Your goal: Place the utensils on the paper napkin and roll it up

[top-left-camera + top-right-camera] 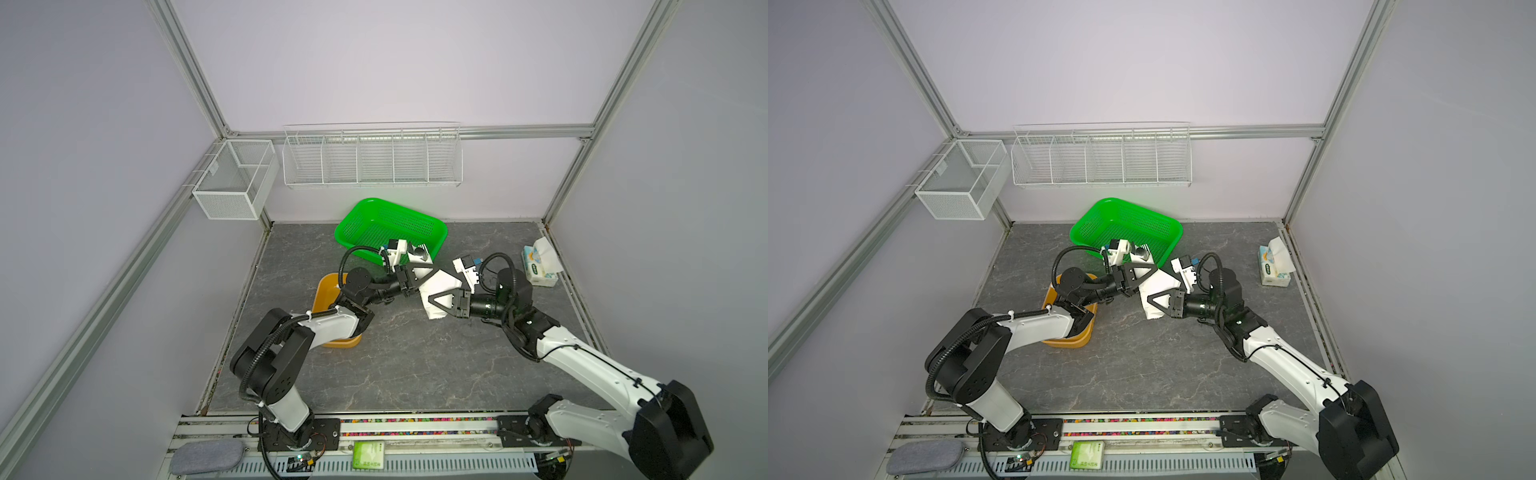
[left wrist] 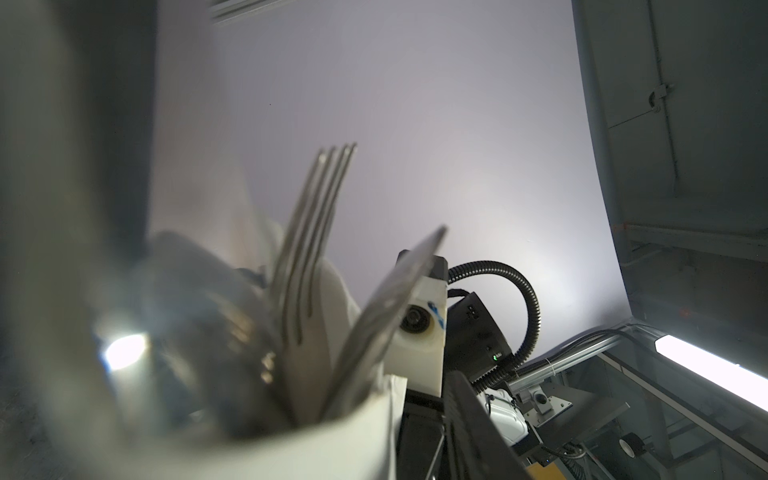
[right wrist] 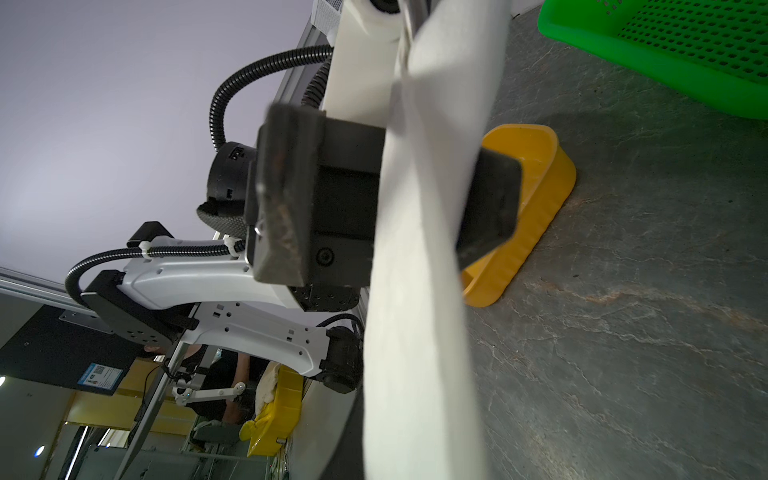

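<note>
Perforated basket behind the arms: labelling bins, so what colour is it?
Bright green basket, clearest in a top view.

— Where's the paper napkin (image 1: 441, 286)?
— Off the desk (image 1: 395, 365), between the left claw (image 1: 430, 274) and the right claw (image 1: 432, 301), with the utensils (image 2: 307, 266) inside it.
— And around them?
— The basket (image 1: 348, 232) is behind the left claw and the bin (image 1: 326, 291) to its left. The tissue pack (image 1: 538, 266) is right of the right claw, well apart.

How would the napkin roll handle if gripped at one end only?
The napkin roll probably crushes easily: thin paper around slim metal. The fork and knife poke loosely from its open end, so tilting may let them slide out.
</note>
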Tool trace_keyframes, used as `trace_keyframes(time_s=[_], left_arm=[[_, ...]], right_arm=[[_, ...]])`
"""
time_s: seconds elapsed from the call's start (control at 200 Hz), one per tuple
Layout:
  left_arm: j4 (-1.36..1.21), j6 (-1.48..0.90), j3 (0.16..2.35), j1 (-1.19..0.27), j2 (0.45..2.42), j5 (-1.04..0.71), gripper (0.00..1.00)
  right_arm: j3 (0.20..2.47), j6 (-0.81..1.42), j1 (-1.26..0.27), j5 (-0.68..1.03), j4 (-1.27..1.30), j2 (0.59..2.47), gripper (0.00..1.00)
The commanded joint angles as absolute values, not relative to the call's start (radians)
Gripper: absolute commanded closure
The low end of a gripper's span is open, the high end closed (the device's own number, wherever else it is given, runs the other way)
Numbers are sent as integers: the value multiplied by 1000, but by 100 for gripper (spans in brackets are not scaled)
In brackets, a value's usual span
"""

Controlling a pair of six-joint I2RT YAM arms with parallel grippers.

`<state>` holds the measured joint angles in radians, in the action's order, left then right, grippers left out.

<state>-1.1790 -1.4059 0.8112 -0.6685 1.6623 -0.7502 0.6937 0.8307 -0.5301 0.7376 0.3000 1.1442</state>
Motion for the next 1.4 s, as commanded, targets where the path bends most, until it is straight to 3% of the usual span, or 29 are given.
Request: trace_keyframes(time_s=[0.0, 0.195, 0.495, 1.045, 1.215, 1.395], left_arm=[[-1238, -1419, 812, -675, 1649, -782, 58], [-1238, -1413, 831, -692, 1673, -792, 59], [-1207, -1379, 829, -692, 1668, -773, 84], [-1175, -1330, 844, -692, 1620, -763, 100], [-1154, -1308, 853, -687, 1597, -770, 100], [-1091, -1269, 855, -677, 1552, -762, 100]], right_arm=[[695, 837, -528, 740, 345, 1126, 88], [698, 845, -528, 743, 355, 1126, 87], [696, 849, -529, 753, 359, 1127, 86], [699, 816, -528, 744, 299, 1099, 75], [709, 795, -526, 728, 256, 1073, 67], [719, 753, -522, 673, 171, 1012, 39]])
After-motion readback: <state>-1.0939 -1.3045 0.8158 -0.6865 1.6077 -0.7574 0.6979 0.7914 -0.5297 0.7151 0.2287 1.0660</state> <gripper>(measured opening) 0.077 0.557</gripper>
